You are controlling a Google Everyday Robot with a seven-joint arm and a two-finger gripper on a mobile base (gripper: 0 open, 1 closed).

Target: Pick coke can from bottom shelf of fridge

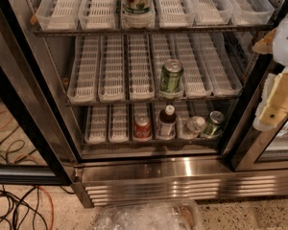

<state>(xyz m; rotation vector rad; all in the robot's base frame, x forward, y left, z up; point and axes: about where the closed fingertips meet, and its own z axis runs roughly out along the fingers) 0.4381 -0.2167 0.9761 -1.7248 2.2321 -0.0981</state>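
Looking straight into the fridge from my end: a tall stainless-steel display unit with black-framed glass doors and three wire racks of white slotted lane trays. The coke can, a small red soda can with white lettering and a silver top, stands upright on the bottom shelf, near the front edge in a lane about mid-shelf.

Just beside it on the right is a dark bottle with a white cap, also upright. Next over is a clear plastic-looking container that seems to lie on its side, and then a green can standing upright. Another green can stands upright on the middle rack, above the dark bottle. The top rack holds a white-and-green container, cut off by the frame.

The claw, a cream and white thing, sits at the far right edge, outside the shelves and well apart from the coke can. It's open, and it isn't touching anything on the racks.

Black and orange cables sprawl on the floor at left, and some crinkly clear plastic sits below the vented steel base.
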